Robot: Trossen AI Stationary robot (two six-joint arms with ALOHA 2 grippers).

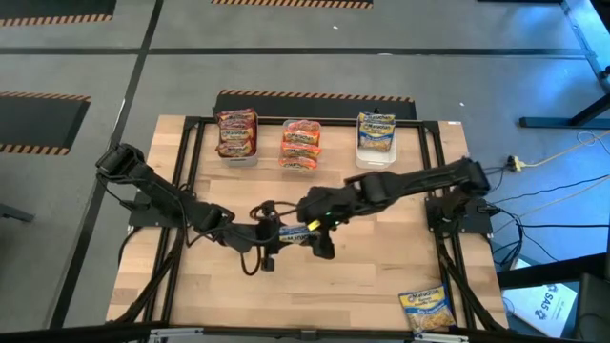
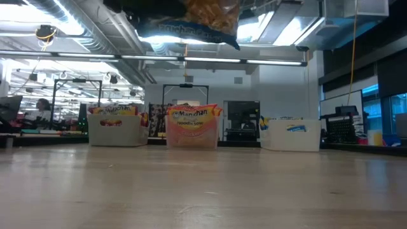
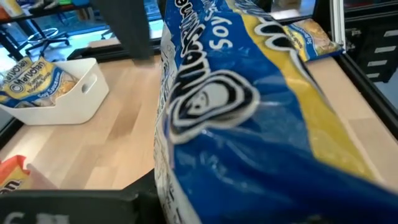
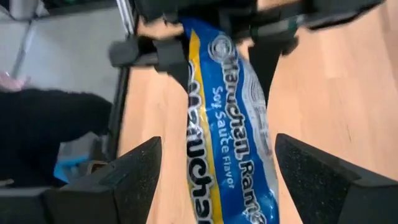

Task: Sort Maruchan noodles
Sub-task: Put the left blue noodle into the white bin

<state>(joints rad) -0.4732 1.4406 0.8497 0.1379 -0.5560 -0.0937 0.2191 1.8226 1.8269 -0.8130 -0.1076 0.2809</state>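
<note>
I've got L gripper point(image 1: 272, 235) clamped on blue packet point(image 4: 230, 118) mid-frame, R gripper point(image 4: 214, 180) apart around it; light, crinkly, slippery, so I'd pinch mid-body.

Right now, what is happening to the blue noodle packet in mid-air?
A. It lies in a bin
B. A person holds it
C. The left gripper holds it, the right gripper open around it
C: the left gripper clamps the blue Soy Sauce packet, and the right gripper stands open either side.
</note>
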